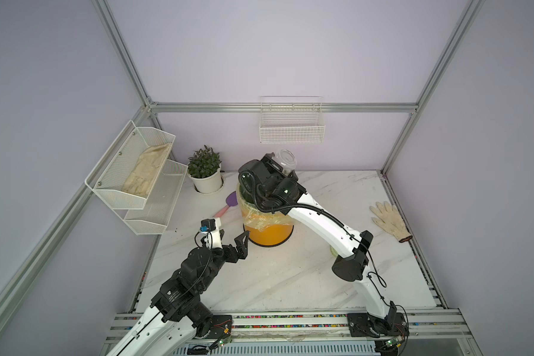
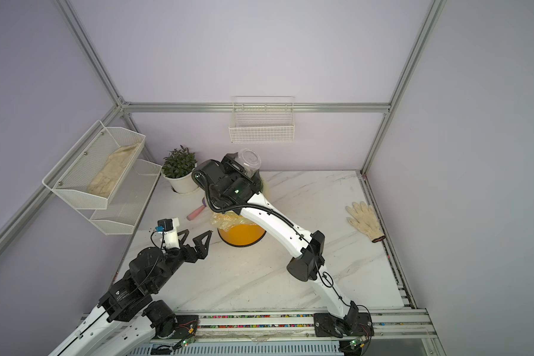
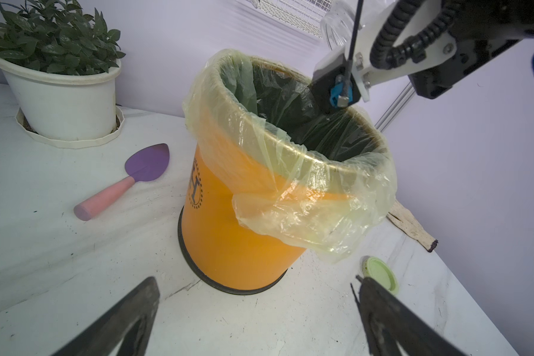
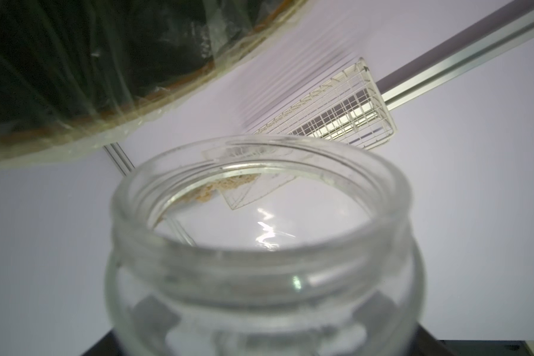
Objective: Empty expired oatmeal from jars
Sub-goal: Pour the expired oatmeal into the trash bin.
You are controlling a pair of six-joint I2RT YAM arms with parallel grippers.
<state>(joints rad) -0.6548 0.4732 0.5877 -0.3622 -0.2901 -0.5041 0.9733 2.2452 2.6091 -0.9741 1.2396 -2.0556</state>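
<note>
Fingers (image 4: 102, 346) of my right gripper (image 1: 281, 168) clamp the clear jar (image 4: 259, 271), tipped base-up above the far rim of the orange bin (image 3: 228, 225). The jar is lidless, with a threaded neck and rounded shoulders. A few beige oatmeal (image 4: 225, 187) flakes cling inside. Its pale green lid (image 3: 380, 274) lies on the counter (image 3: 74, 277) beside the bin. My left gripper (image 2: 193, 239) has its fingers wide apart, holding nothing. A ringed H (image 3: 195, 185) marks the bin.

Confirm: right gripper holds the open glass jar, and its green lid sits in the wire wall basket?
No: the green lid lies on the table beside the orange bin, per the left wrist view. The rest stands.
</note>
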